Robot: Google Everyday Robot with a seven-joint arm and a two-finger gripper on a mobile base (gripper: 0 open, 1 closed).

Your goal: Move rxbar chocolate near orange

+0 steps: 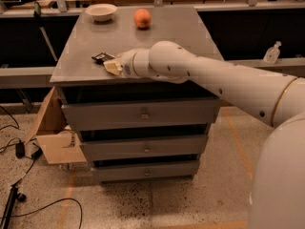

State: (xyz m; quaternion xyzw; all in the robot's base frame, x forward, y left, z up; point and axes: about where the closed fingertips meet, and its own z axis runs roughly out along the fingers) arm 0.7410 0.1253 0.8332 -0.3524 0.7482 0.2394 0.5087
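1. Camera view: my gripper (112, 66) is low over the desk (183, 35), close to its front edge and toward the front-left corner. It is at the rxbar chocolate (101, 57), by its near end.
2. I cannot tell whether my gripper is spread, pressed together or pinching the bar.
3. The rxbar chocolate lies flat near the front-left corner. The orange (142, 18) sits by the back edge, about midway along it and well apart from the bar.
4. I judge that I am at the grasping step, with nothing carried yet.
5. The next move calls for a firm hold on the thin, flat bar, a small lift, and a carry toward the back edge. I should set it down beside the orange without nudging the fruit, which could roll.
6. Count: one rxbar chocolate, one orange, one white bowl (101, 12) at the back-left corner, one gripper and three drawers (143, 113).
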